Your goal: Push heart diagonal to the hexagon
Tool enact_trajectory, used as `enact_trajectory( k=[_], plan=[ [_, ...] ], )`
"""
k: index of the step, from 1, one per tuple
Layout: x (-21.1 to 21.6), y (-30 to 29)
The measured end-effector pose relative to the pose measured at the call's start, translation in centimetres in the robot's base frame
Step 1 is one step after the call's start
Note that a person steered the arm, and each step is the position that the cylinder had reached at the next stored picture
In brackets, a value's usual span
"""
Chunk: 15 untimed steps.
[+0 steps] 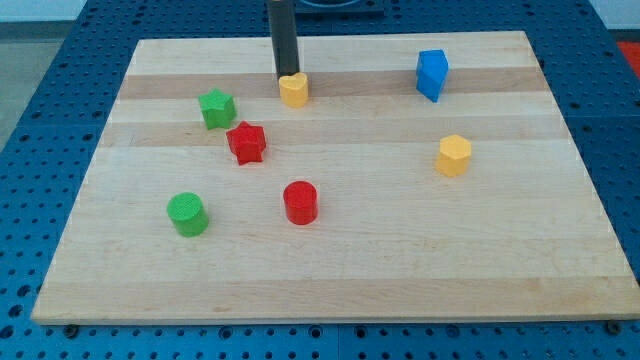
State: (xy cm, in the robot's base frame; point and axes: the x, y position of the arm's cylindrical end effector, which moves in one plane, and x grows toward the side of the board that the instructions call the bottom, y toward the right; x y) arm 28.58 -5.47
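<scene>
Near the view's top, left of centre on the wooden desk [330, 270], the yellow heart [293, 90] is found with my tip [288, 76] set against its upper-left edge, the dark rod rising straight up out of the view. No pincer is carried by this arm, so nothing is held wide, narrow or closed; only the rod's end is brought to bear. The yellow hexagon [454, 155] is seen well apart from the heart, toward the view's right and lower down, with bare wood between them. The step in hand is judged to be the start of the push: contact appears to be made or nearly made, though a small gap cannot be ruled out, and the heart is not yet close to the hexagon. For the next move, a push toward the view's right and slightly downward seems called for, so that the heart is brought to rest off a corner of the hexagon, up and to its left, not directly beside or above it. The tip is best kept behind the heart's middle, since an off-centre push may let the heart slip or turn aside. The blue block [432, 74], the green star [217, 108], the red star [246, 142], the red cylinder [300, 202] and the green cylinder [187, 214] lie off that path.
</scene>
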Motion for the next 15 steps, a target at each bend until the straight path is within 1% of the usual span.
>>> enact_trajectory(
  k=[2,3,4,6,7,8,10,13,15],
  plan=[
    [0.3,2.4],
    [0.3,0.4],
    [0.6,-3.3],
    [1.0,-4.2],
    [1.5,-6.4],
    [2.3,-6.0],
    [1.9,-0.2],
    [1.9,4.8],
    [2.4,5.5]
  ],
)
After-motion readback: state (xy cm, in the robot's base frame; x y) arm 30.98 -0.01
